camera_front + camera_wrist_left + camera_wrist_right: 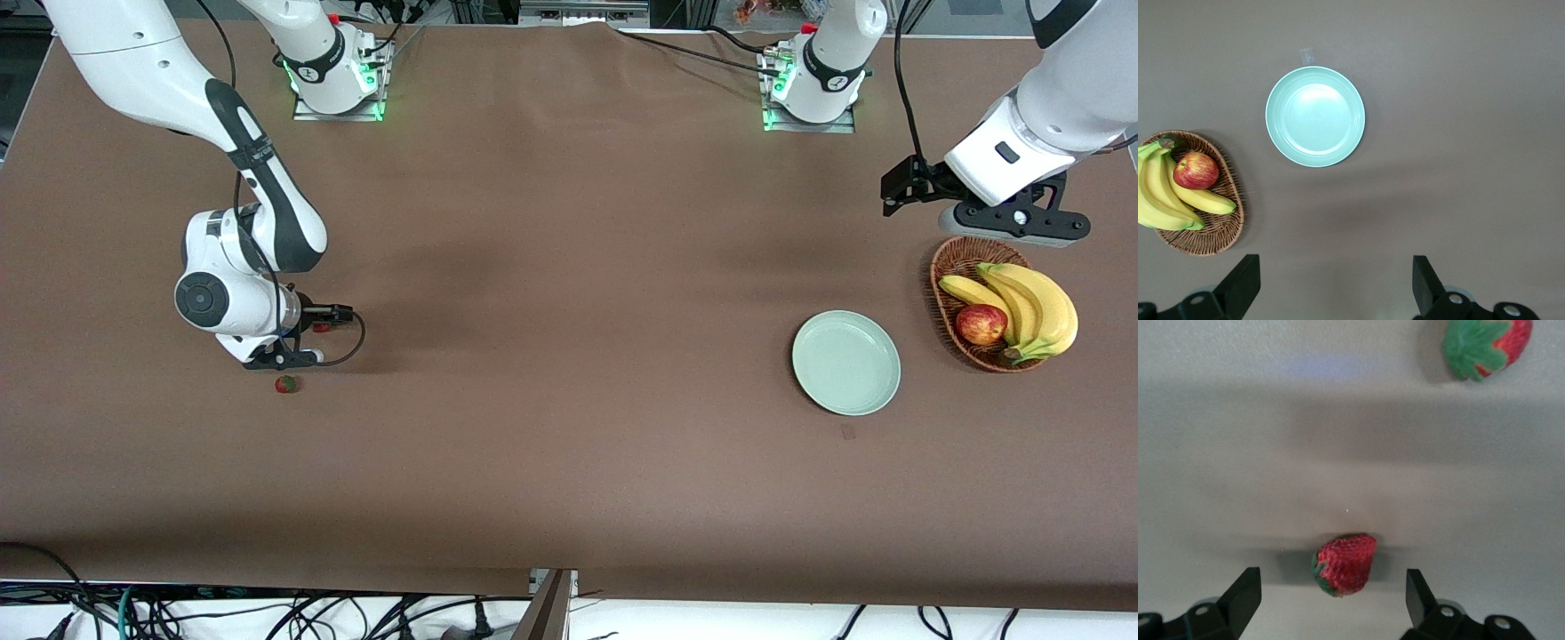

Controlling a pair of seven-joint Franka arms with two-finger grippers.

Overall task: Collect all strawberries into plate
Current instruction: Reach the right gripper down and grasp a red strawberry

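Holding bananas [1022,307] and apple [981,324], basket [951,267] sits beside plate [845,362]; left gripper [1331,293] waits wide above. Right gripper [1331,603] wide, low around strawberry [1343,564]; second strawberry [1485,347] nearby.

1. I see my right pincer [1333,600] low over the table [1238,453], its two dark fingers [1245,590] spread wide.
2. One strawberry [1343,564] lies on its side between those fingers (neither finger touches it).
3. A second strawberry [1485,347], green cap showing, lies well apart from the first, partly cut off at the frame's edge.
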